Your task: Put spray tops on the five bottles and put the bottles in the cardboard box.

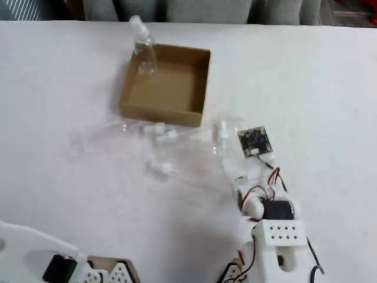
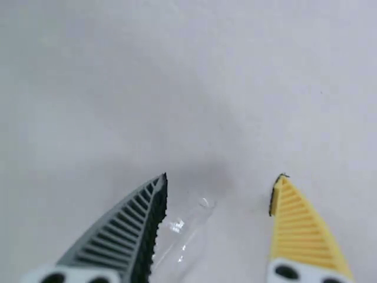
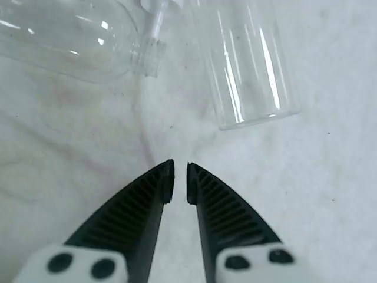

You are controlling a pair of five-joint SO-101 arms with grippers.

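The cardboard box (image 1: pixel 168 85) sits open at the table's far middle. A clear bottle with a spray top (image 1: pixel 142 50) leans at its far left corner. Several clear bottles and spray tops (image 1: pixel 160 131) lie on the table in front of the box. My right gripper (image 3: pixel 175 183) is shut with nothing in it, and hangs just short of two lying clear bottles (image 3: pixel 65 38) (image 3: pixel 247 65). My left gripper (image 2: pixel 222 180) is open, one finger grey and one yellow, with a clear bottle (image 2: pixel 187 231) lying between them on the table.
The right arm (image 1: pixel 268 206) stands at the near right, its small circuit board (image 1: pixel 254 141) beside a spray top (image 1: pixel 221 134). The left arm (image 1: pixel 59 268) is at the near left corner. Chairs line the far edge.
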